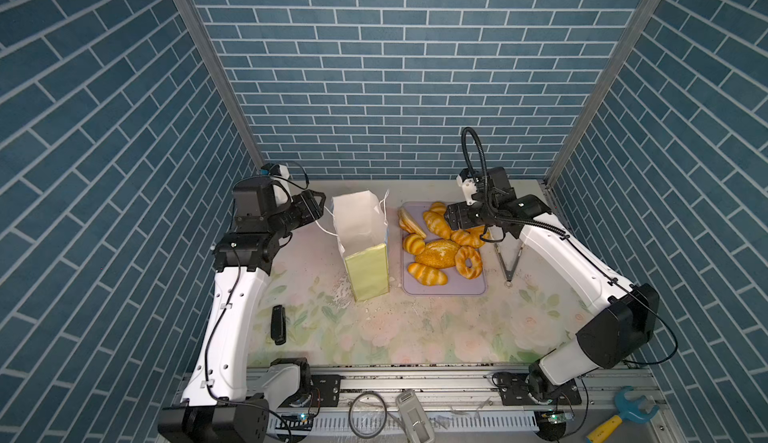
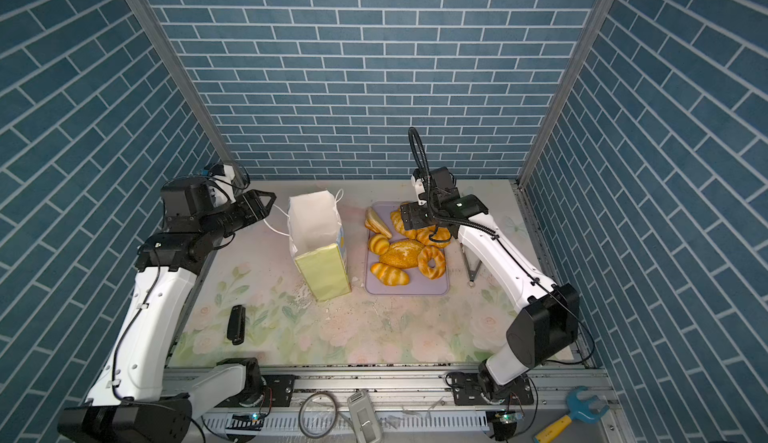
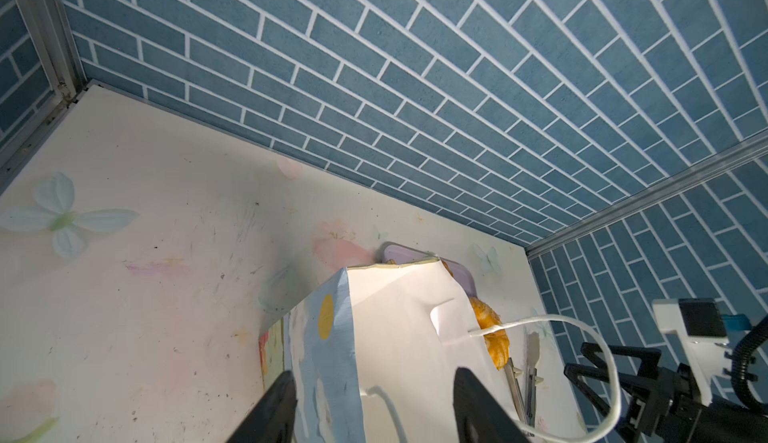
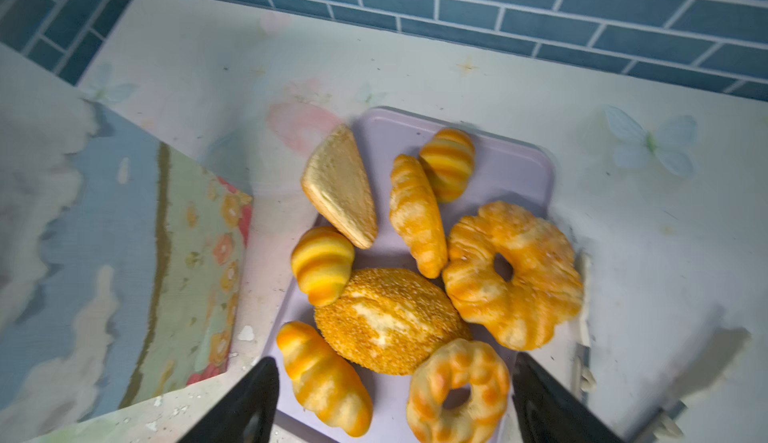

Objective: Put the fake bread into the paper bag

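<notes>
Left jaws are spread and grip nothing, level with the open mouth of the bag and just short of its near wall. A white cord handle loops out of the bag on their side, and the wrist view looks between the two jaws onto the bag's blue panel and white lining. The bag stands upright on the bench.

Right jaws are spread wide, also gripping nothing, over the far end of the tray. In the wrist view a striped roll and a twisted ring lie nearest, between the two jaws. Past them are the seeded loaf, a second ring, a croissant, two small striped rolls and a triangular slice. All the bread lies on the tray, which sits just beside the bag, between it and the right jaws' arm. Tongs lie on the bench under that arm.
</notes>
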